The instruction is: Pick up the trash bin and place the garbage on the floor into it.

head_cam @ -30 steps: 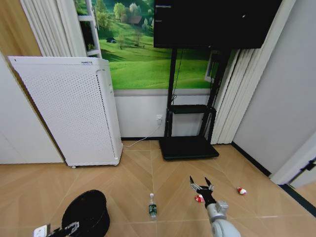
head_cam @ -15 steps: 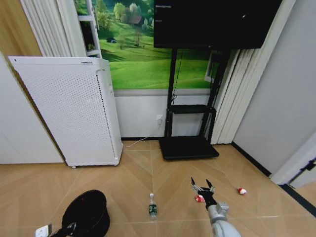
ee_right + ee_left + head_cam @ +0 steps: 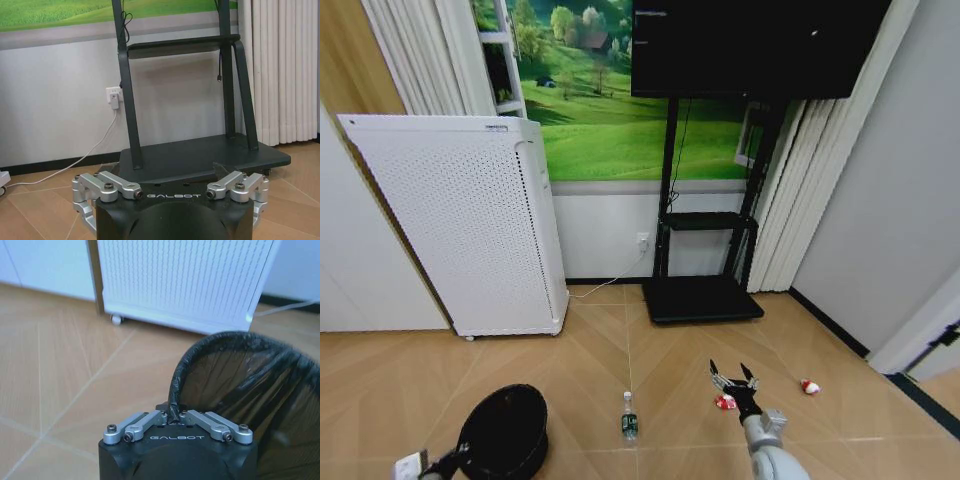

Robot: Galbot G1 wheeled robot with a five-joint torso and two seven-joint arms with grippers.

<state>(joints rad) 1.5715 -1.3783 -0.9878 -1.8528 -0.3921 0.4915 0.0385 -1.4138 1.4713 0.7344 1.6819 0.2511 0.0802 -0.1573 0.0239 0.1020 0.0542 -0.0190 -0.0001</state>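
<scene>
Low at the head view's left edge, the left gripper [image 3: 174,416] has its fingers pinched together on the rim of the trash bin [image 3: 504,432], a black round bin lined with a dark bag; what lies inside cannot be made out; the white perforated appliance [image 3: 470,220] stands behind it. Further right, the right gripper [image 3: 733,380] hovers with fingers spread apart near a red-and-white scrap [image 3: 724,402]; a second scrap [image 3: 809,386] lies beyond it; the small bottle [image 3: 629,417] rests on the floor between bin and gripper.
</scene>
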